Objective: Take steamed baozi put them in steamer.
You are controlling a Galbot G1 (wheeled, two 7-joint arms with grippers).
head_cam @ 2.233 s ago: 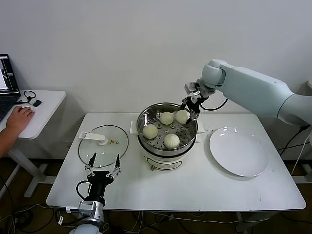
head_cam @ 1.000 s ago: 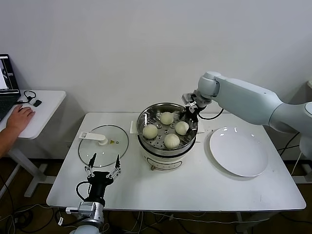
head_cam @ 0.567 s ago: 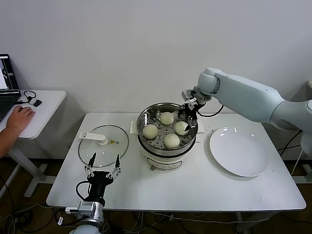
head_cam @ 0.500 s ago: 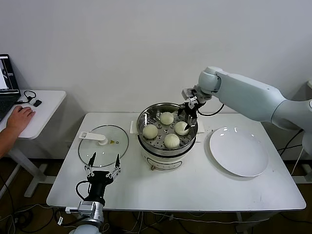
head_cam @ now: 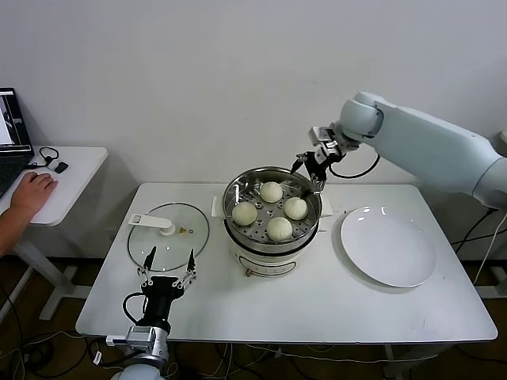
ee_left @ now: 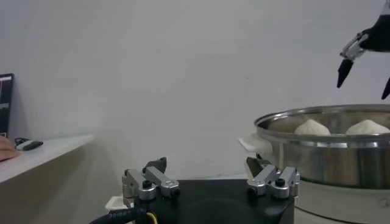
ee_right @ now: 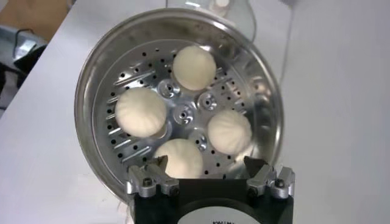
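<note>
Since all four steamed baozi (head_cam: 271, 210) already sit on the perforated floor of the steamer (head_cam: 272, 206), you can treat the loading as finished as far as these views show. Reading the basket as a clock face from the head view, one bun lies at about twelve, one at three, one at six and one at nine, each apart from its neighbours and none resting on the rim. The steamer stands mid-table, slightly toward the back.

Above the rim at roughly one o'clock hangs the right gripper (head_cam: 314, 164), its fingers spread wide and carrying nothing; its own wrist camera looks straight down on the four buns between the empty fingertips.

At three o'clock from the steamer, the white plate (head_cam: 388, 245) lies bare, so nothing remains to fetch from it. At nine o'clock the glass lid (head_cam: 168, 235) rests flat on the table (head_cam: 317, 301), off the pot; the task does not ask you to fit it.

The left gripper (head_cam: 167, 267) is parked near the front edge at about seven o'clock, fingers apart, holding nothing.
</note>
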